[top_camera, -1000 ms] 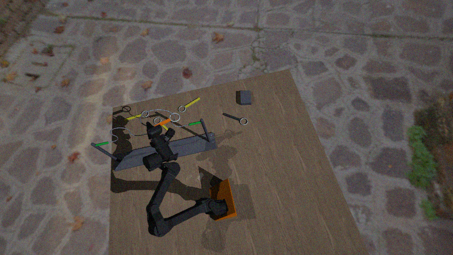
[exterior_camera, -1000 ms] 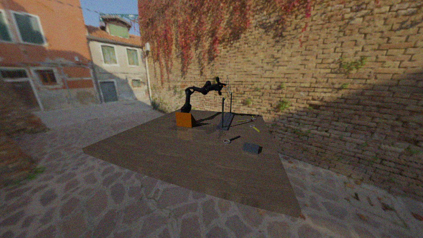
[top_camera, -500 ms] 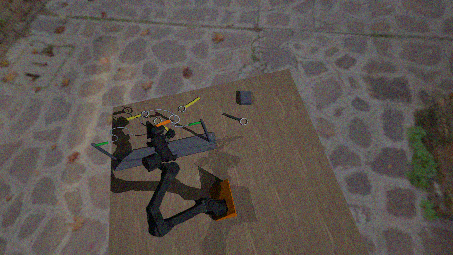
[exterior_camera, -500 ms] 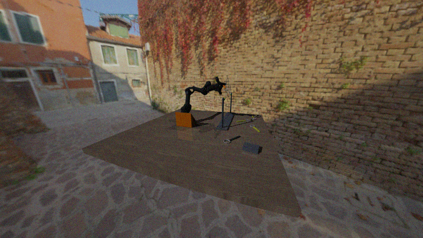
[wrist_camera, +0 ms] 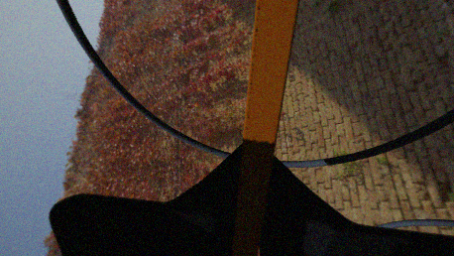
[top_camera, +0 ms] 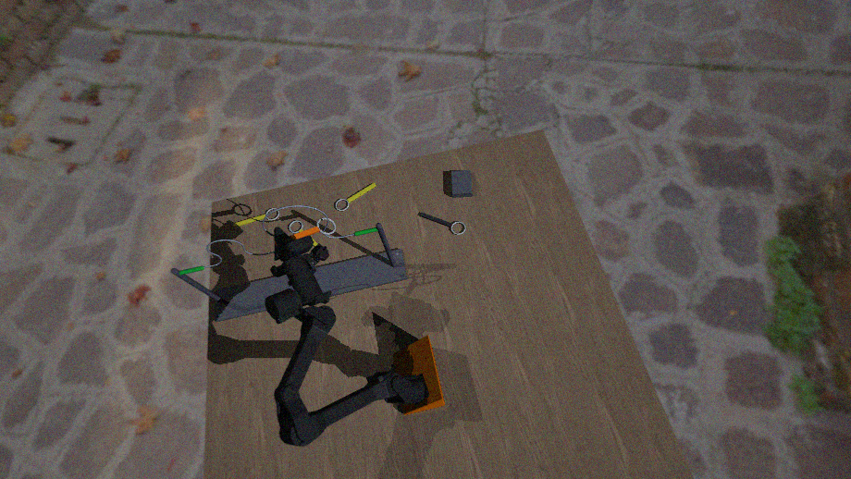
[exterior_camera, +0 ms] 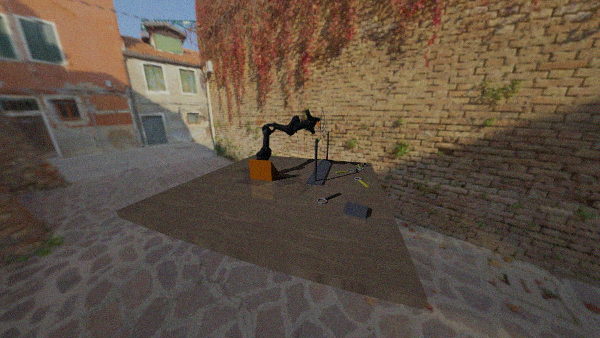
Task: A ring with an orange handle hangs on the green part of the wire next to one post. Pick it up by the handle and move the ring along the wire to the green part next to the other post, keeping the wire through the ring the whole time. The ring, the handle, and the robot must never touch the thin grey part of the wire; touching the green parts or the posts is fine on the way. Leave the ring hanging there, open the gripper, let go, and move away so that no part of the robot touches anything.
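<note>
My gripper (top_camera: 294, 237) (wrist_camera: 252, 153) is shut on the orange handle (top_camera: 305, 232) (exterior_camera: 318, 124) (wrist_camera: 270, 74) and holds it high above the board. The handle's ring (top_camera: 335, 226) is around the grey wire in the top view, between the middle arch and the right green part (top_camera: 366, 231). Contact between ring and wire cannot be told. The left green part (top_camera: 191, 270) is by the left post (top_camera: 196, 284); the right one meets the right post (top_camera: 386, 245). In the wrist view a thin dark curve crosses behind the handle; whether it is ring or wire is unclear.
The posts stand on a grey board (top_camera: 363, 270). Beyond it lie several yellow-handled rings, one with its handle (top_camera: 362, 191) (exterior_camera: 363, 183) pointing outward. A dark-handled ring (top_camera: 434, 219) (exterior_camera: 334, 196) and a grey block (top_camera: 460, 183) (exterior_camera: 357, 209) lie right. An orange block (top_camera: 429, 374) (exterior_camera: 261, 169) is at the arm's base.
</note>
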You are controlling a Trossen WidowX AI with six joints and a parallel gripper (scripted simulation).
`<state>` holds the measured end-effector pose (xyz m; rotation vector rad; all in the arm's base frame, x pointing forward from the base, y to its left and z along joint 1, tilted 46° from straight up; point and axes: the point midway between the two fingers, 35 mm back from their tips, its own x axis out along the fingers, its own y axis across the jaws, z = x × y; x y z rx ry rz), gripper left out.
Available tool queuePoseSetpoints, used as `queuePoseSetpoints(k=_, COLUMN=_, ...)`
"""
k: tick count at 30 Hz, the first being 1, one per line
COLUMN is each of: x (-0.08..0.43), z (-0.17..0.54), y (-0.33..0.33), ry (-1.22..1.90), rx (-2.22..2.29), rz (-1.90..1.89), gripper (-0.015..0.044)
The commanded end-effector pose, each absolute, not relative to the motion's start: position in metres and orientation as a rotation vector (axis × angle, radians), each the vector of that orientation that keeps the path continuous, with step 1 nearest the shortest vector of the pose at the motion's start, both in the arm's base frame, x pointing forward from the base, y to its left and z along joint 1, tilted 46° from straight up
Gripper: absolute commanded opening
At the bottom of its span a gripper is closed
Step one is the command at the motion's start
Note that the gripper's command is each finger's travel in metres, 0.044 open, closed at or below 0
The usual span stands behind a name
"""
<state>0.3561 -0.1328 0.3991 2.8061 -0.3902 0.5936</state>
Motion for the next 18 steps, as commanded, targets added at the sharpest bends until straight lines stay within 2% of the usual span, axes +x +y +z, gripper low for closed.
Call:
queuePoseSetpoints(k=1, x=0.356, z=0.398, y=-0.129, ry=-0.398, rx=2.821, rz=0.597, gripper=-0.0150)
queuePoseSetpoints(k=18, x=0.359, z=0.389, y=-0.097, ry=-0.321, rx=2.669, rz=0.599, gripper=-0.0150)
